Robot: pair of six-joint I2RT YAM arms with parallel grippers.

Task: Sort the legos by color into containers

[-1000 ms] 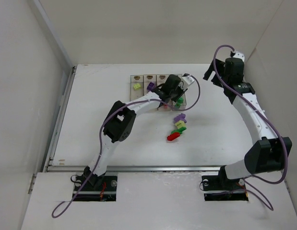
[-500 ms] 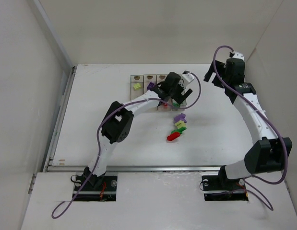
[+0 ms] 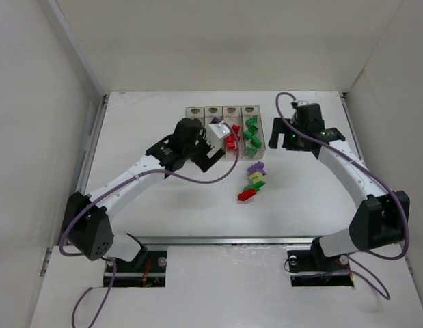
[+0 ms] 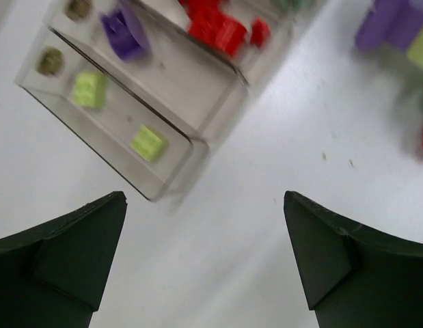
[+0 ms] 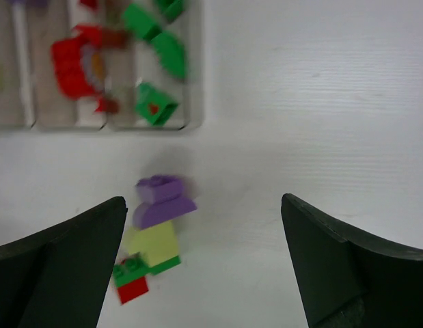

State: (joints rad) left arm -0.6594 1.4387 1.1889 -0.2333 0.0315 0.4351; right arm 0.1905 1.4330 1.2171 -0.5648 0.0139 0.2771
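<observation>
Where legos (image 3: 253, 179) trail diagonally, containers (image 3: 214, 110) lying lengthwise near-to-far

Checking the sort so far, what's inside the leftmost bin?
Two yellow-green bricks and nothing else, by the left wrist view. From above, the left arm covers much of that bin.

Open table (image 3: 303, 188) right of loose legos (image 3: 252, 182); containers (image 3: 204, 111) close behind them.

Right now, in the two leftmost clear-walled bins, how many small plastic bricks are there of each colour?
Pale yellow-green plastic bricks: 2
Purple plastic brick: 1
Total: 3
</observation>
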